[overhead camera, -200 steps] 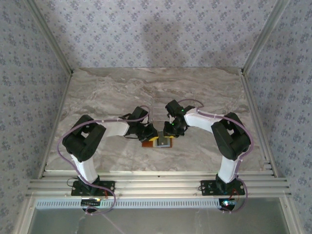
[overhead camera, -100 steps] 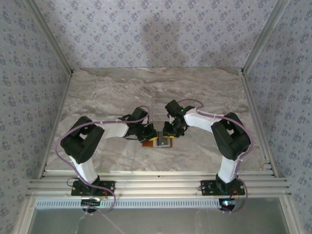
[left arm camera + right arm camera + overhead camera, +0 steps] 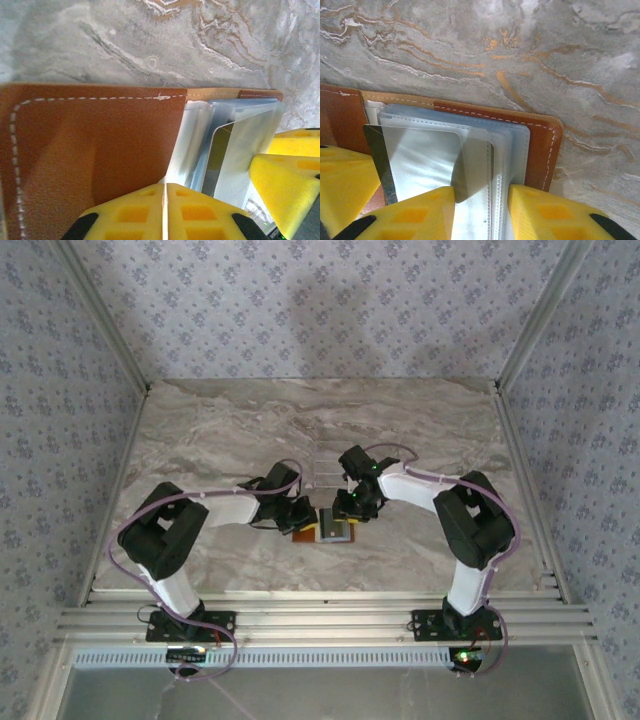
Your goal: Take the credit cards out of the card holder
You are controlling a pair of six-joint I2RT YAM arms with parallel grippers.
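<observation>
The card holder [image 3: 95,150] lies open on the tabletop [image 3: 520,45], and the left wrist view's frame cuts off its brown flap. The left gripper [image 3: 165,210] has its pads pressed together at that flap's inner edge, apparently pinching it. The right gripper [image 3: 480,215] stands partly open over the holder's clear sleeves [image 3: 435,150]; whether its pads press them is unclear. One dark credit card [image 3: 219,160] sticks partly out of a sleeve, toward the brown flap.
</observation>
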